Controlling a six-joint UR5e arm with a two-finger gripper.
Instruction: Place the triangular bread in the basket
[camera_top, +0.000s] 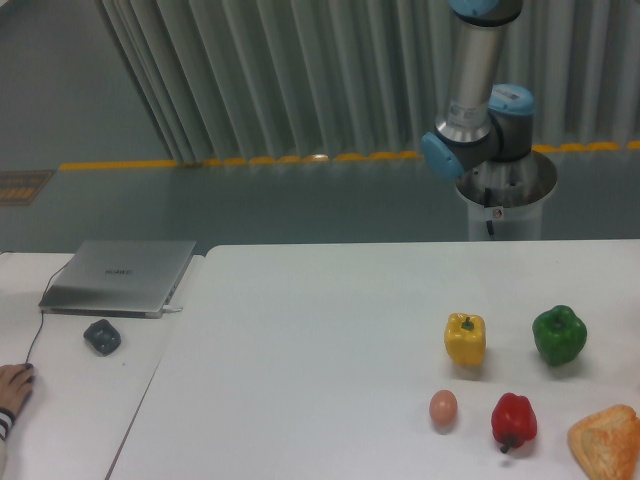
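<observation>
The triangular bread (607, 441) is a golden-orange flaky pastry lying at the table's front right corner, partly cut off by the frame edge. The basket is out of view. Only the lower part of the robot arm (478, 130) shows, at the back right behind the table, rising out of the top of the frame. My gripper is in view.
A yellow bell pepper (465, 339), a green bell pepper (559, 335), a red bell pepper (514, 422) and a small tan egg (443, 407) stand left of and behind the bread. On the left table lie a closed laptop (120, 277), a dark mouse (102, 336) and a person's hand (12, 390).
</observation>
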